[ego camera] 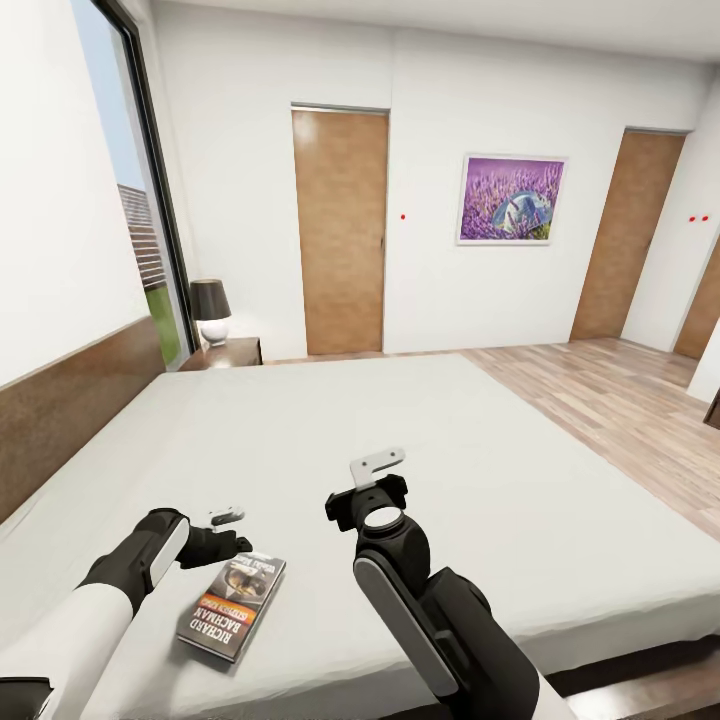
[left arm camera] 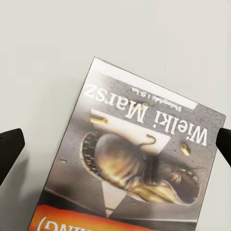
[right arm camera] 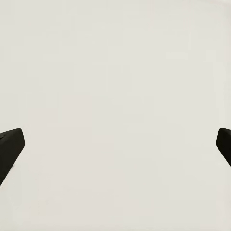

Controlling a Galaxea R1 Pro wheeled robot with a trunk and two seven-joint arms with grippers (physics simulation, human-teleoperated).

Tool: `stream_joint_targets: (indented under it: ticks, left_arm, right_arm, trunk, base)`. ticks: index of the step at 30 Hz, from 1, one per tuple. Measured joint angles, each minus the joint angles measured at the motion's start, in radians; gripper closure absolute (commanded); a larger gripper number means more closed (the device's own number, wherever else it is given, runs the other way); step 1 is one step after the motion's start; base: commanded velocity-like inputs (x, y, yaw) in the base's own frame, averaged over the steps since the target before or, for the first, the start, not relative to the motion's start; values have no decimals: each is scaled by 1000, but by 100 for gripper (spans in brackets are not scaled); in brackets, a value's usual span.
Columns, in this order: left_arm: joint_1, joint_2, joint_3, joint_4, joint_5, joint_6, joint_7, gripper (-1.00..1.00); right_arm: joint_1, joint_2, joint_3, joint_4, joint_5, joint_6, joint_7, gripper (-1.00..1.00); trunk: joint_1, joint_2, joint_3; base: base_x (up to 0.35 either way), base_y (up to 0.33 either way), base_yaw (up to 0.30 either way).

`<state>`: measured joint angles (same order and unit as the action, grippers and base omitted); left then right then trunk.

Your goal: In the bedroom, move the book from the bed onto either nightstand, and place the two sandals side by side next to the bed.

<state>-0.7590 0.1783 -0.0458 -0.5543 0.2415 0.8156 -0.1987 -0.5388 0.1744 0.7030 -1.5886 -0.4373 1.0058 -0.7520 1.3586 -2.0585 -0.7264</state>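
Currently the left gripper (ego camera: 232, 532) hangs just above the near end of the bed (ego camera: 420, 440), directly over the far end of the book (ego camera: 232, 606). In the left wrist view its two dark fingertips (left arm camera: 10, 144) sit at opposite edges of the picture with the book's cover (left arm camera: 139, 163) between them and nothing clamped, so the jaws stand spread and empty. The right gripper (ego camera: 376, 466) is raised over bare mattress near the middle of the bed; in the right wrist view its fingertips (right arm camera: 10, 144) are likewise wide apart over plain pale surface (right arm camera: 115, 96), released and holding nothing.

The book lies flat on the mattress close to the near edge, cover up, slightly angled, with its orange band toward the robot and the left forearm just beside it. Whether the fingers already touch the cover cannot be told.

Step in hand, as judged: the pick-up of the book with the left arm. The approach appears to be complete or nearly so, and closure has not yet been made.

Next move, as judged:
- Lower the left gripper so the fingers bracket the book's thin edges, or tip one edge up off the soft mattress, since a flat paperback offers little to pinch.
- Close and lift clear.
- Carry the book to the nightstand (ego camera: 235, 352), which stands at the far corner of the bed beside the headboard (ego camera: 70, 400) and bears a lamp (ego camera: 211, 311); set the book on its free top.
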Motion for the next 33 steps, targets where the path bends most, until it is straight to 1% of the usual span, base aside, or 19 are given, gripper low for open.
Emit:
stream_joint_targets:
  ticks: [4, 9, 23, 29, 33]
  left_arm:
    - [0, 0, 0, 0, 0, 0, 0, -100]
    - [0, 0, 0, 0, 1, 1, -1, -100]
    - [0, 0, 0, 0, 1, 2, -4, -100]
    - [0, 1, -2, 0, 0, 1, -29, -100]
    - [0, 1, -6, 0, -1, 0, -44, -100]
  right_arm:
    - [0, 0, 0, 0, 0, 0, 0, -100]
    - [0, 0, 0, 0, 0, 0, 0, -100]
    - [0, 0, 0, 0, 0, 0, 0, -100]
    - [0, 0, 0, 0, 0, 0, 0, -100]
    - [0, 0, 0, 0, 0, 0, 0, -100]
  trunk:
    - [0, 0, 0]
    - [19, -35, -16]
    - [19, -35, -16]
    - [19, -35, -16]
    - [34, -63, -28]
  base:
    - [0, 0, 0]
    - [0, 0, 0]
    - [0, 0, 0]
    - [0, 0, 0]
    - [0, 0, 0]
